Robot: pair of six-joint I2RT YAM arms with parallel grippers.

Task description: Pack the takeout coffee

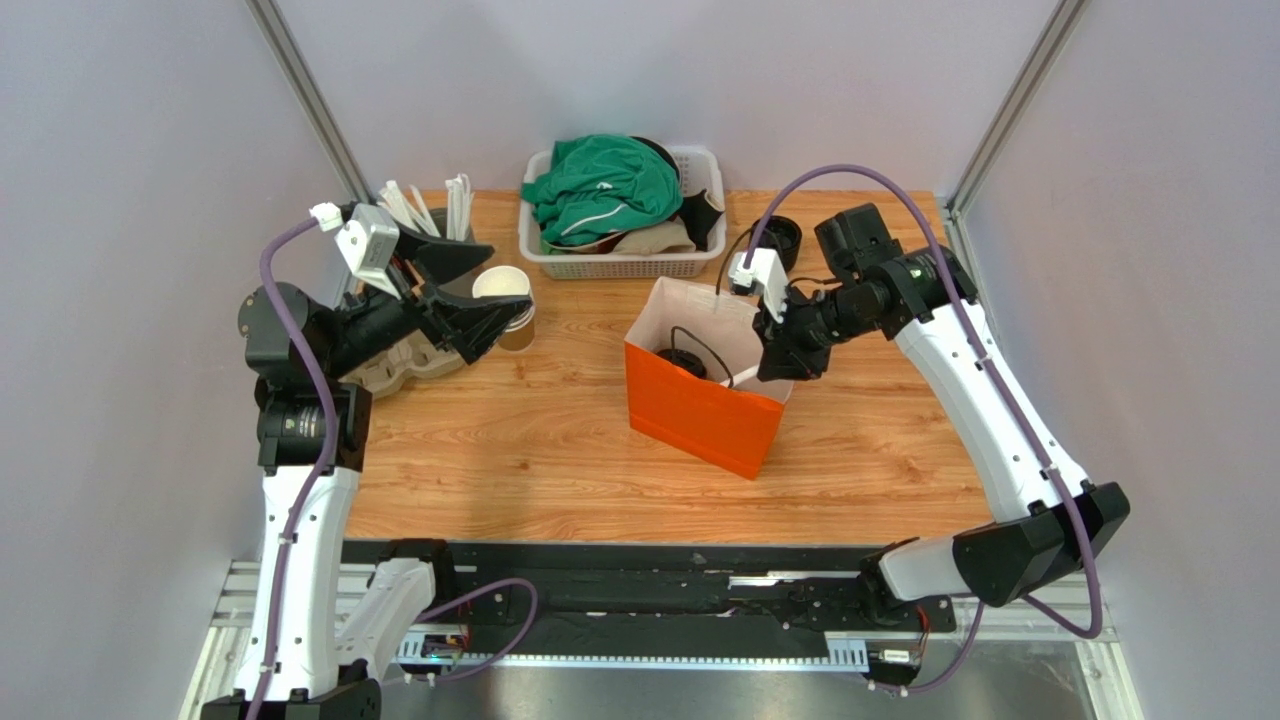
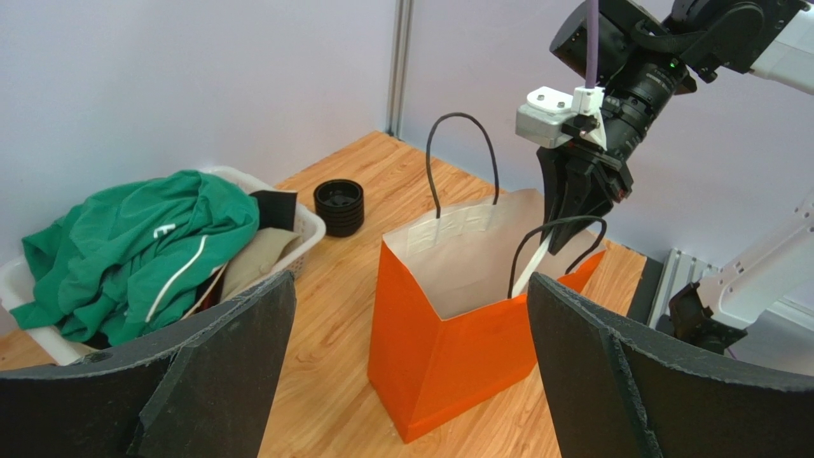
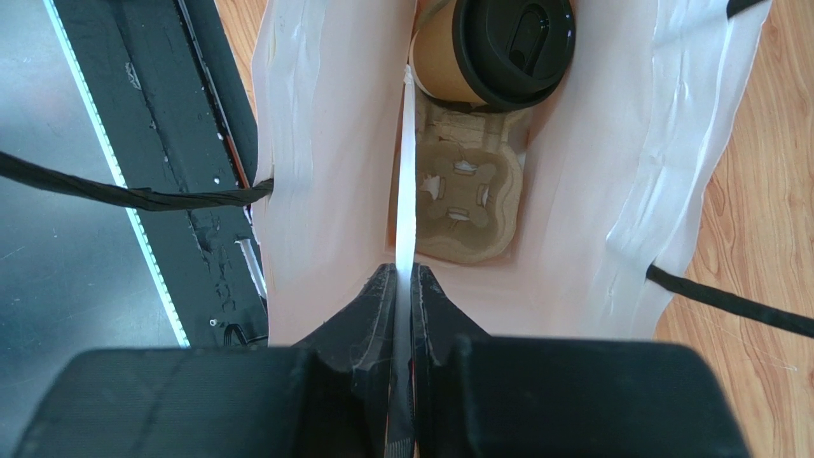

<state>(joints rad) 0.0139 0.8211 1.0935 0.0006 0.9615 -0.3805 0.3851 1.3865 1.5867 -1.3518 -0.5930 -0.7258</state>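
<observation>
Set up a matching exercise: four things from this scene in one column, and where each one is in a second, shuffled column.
Things
1. takeout coffee
2. green jacket
3. stack of black lids
4. thin white strip

Places
A. in the white basket
B. pinched between the right gripper fingers
C. inside the orange bag
D. on the table beside the basket

Pairs: 1-C, 2-A, 3-D, 4-B
</observation>
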